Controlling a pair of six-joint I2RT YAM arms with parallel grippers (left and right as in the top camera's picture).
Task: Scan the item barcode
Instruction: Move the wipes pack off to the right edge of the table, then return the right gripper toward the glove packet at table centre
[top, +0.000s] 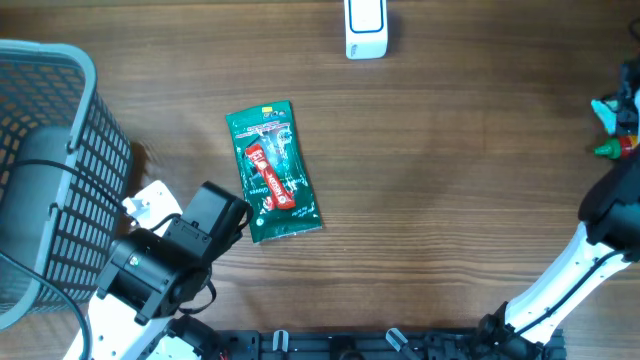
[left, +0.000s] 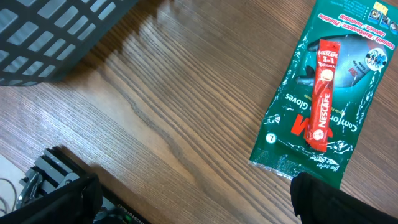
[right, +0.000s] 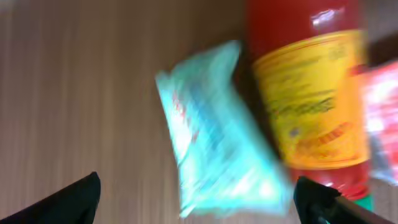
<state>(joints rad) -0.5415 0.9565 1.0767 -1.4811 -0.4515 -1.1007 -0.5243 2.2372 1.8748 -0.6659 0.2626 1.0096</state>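
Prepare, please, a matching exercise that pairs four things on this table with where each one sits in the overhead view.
Things:
1. green plastic glove packet
2. red stick sachet
3. white rounded plastic device
4. grey plastic mesh basket

Places:
A. at the top edge of the view
B. at the left edge
C. flat near the middle of the wooden table
D. lying on the green packet

Pairs: 1-C, 2-D, 3-A, 4-B.

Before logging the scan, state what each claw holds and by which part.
Nothing is held: left claw open by the glove pack, right claw open above a packet.
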